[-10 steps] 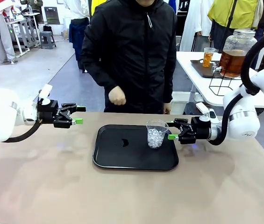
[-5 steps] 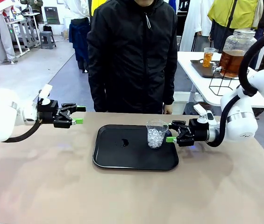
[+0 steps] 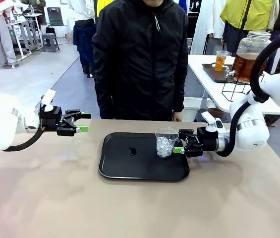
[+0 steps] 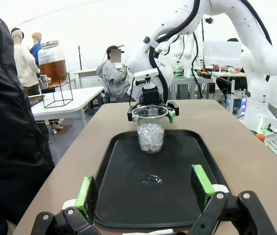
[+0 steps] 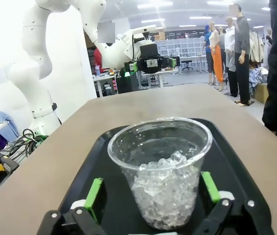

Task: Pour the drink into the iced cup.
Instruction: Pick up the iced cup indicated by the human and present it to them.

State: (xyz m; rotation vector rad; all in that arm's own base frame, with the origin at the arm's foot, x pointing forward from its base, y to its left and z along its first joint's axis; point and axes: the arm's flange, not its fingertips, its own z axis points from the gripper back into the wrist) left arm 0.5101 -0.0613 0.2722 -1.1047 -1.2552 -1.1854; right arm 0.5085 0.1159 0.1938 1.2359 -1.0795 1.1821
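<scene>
1. Notably, the iced cup (image 3: pixel 166 142) (clear plastic, partly filled with ice, with no amber liquid in it) is seen upright on the right part of the black tray (image 3: pixel 125 168).
2. The drink (image 3: pixel 248 63) is not yet poured: amber liquid is seen in a large jar (image 3: pixel 253 42) and a small cup (image 3: pixel 221 60) on the far white desk (image 3: pixel 206 87), well apart from the tray.
3. The right hand (image 3: pixel 180 141) is held spread, its green pads (image 5: pixel 95 193) flanking the cup's lower wall; contact cannot be confirmed.
4. The left hand (image 3: pixel 85 122) is held spread and empty above the desk (image 3: pixel 40 188), well apart from the tray's left edge.
5. Risk is judged thus — an off-centre closure could tip the light cup and scatter ice, and too hard a squeeze could buckle its thin wall. A small wet patch (image 4: pixel 150 178) on the tray could also let it slide.
</scene>
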